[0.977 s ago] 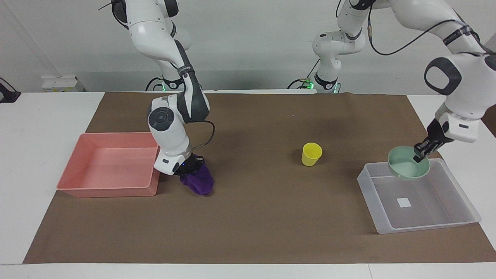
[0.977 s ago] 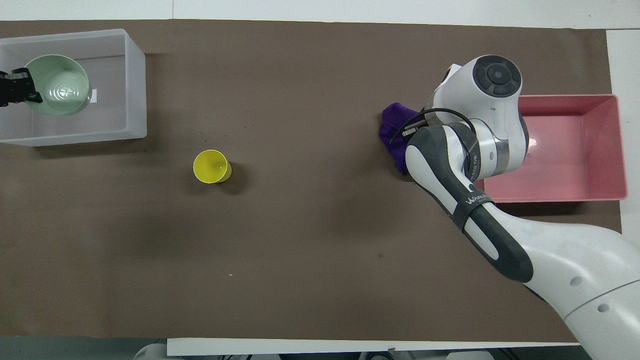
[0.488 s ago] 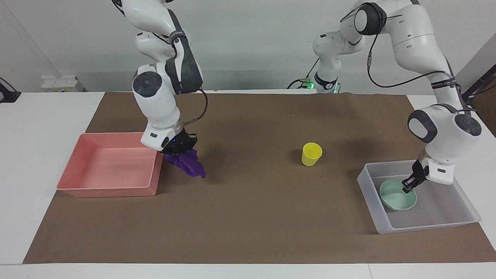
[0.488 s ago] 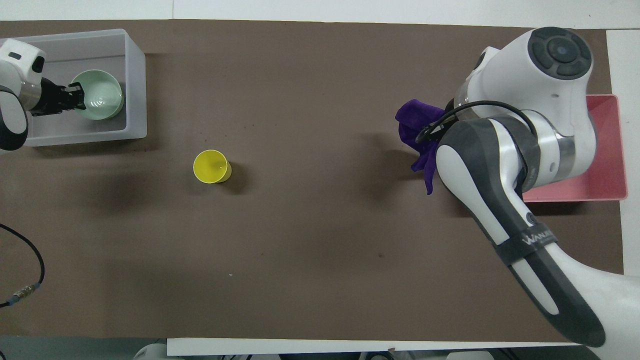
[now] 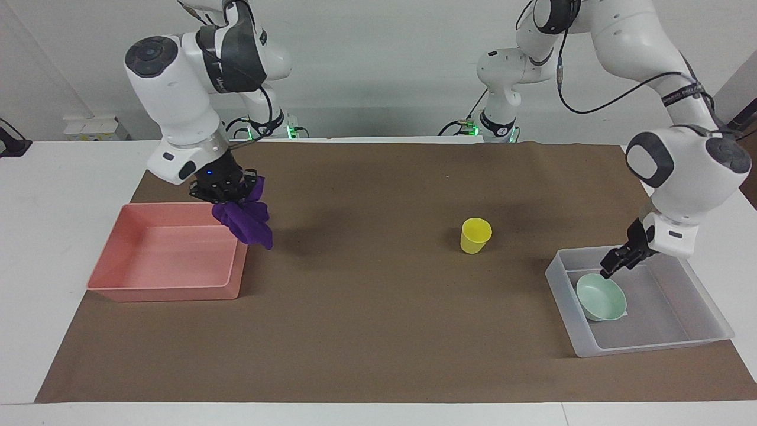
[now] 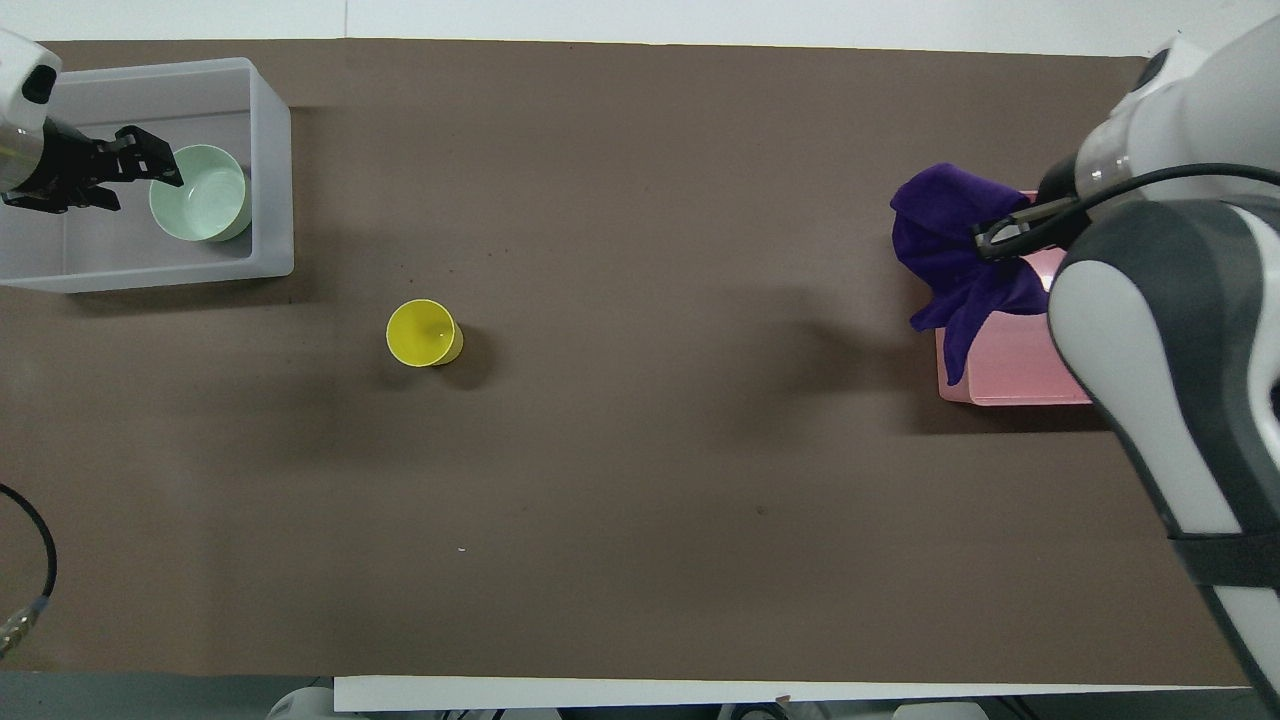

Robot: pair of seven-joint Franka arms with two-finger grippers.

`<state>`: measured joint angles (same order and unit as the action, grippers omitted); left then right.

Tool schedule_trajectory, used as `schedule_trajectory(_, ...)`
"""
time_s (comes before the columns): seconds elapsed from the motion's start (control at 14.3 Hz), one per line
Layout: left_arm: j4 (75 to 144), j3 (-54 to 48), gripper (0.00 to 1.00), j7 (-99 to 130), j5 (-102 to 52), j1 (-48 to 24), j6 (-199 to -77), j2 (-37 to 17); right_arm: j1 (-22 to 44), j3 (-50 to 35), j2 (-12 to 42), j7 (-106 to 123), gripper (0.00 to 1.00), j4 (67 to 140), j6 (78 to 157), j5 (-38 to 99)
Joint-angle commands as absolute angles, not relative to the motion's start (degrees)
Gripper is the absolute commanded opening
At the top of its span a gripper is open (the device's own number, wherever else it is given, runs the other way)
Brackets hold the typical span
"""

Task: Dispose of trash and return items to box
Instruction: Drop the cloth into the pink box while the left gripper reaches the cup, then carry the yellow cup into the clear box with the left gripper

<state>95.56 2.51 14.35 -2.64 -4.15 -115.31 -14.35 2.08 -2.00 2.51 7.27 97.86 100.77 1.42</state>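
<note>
My right gripper (image 5: pixel 227 192) is shut on the purple cloth wad (image 5: pixel 245 219), which hangs in the air over the pink tray's (image 5: pixel 165 290) edge on the side toward the yellow cup. In the overhead view the cloth (image 6: pixel 950 240) hangs above the tray's rim (image 6: pixel 1000 385). The mint-green bowl (image 5: pixel 601 297) lies in the clear bin (image 5: pixel 650 343), slightly tilted. My left gripper (image 5: pixel 612 266) is open just above the bowl's rim, apart from it. It also shows over the bin (image 6: pixel 270 150) in the overhead view (image 6: pixel 150 160), beside the bowl (image 6: pixel 200 192). The yellow cup (image 5: pixel 475 235) stands upright on the mat.
A brown mat (image 5: pixel 378 331) covers the table. The pink tray sits at the right arm's end and the clear bin at the left arm's end. The cup (image 6: pixel 424 333) stands between them, closer to the bin.
My right gripper lifted the purple cloth off the mat and carried it up over the pink tray's edge. My left gripper lowered the bowl into the clear bin, let go and rose slightly.
</note>
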Motion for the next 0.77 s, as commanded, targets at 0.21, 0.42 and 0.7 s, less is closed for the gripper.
schedule_trajectory(0.21, 120.9, 2.9, 1.0, 30.6, 1.7, -22.1, -120.9, -0.5, -7.7, -2.4, 0.9, 11.8, 0.0, 102.5, 101.5, 0.4)
schedule_trajectory(0.42, 130.6, 2.8, 0.99, 34.5, 1.6, -25.6, -132.1, 1.0, -9.8, -2.4, 1.4, 12.0, 0.0, 107.7, 107.6, 0.3)
schedule_trajectory(0.7, 132.8, 2.9, 0.0, 38.2, 1.6, -25.8, -136.0, 0.2, -11.0, -2.4, 6.7, 11.9, 0.01, 110.0, 113.5, 0.3)
